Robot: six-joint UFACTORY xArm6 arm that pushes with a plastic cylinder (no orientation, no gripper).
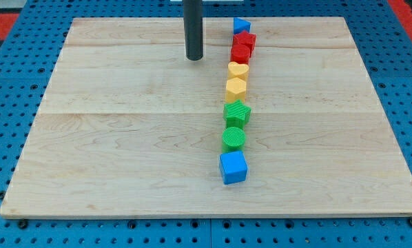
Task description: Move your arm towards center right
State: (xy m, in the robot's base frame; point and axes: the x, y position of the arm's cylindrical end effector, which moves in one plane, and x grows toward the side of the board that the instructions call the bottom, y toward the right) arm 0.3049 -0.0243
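My tip (194, 58) is the lower end of a dark rod that comes down from the view's top, left of the block column. A column of blocks runs down the board right of centre: a blue triangle-like block (242, 26) at the top, two red blocks (246, 40) (240, 54), a yellow heart (238, 69), a yellow block (236, 87), a green ribbed block (237, 111), a green cylinder (234, 138) and a blue cube (233, 167) at the bottom. My tip is apart from all blocks, about level with the lower red block, to its left.
The blocks lie on a pale wooden board (123, 151). Around it is a blue perforated table surface (6, 89). A red area (407, 12) shows at the view's top right corner.
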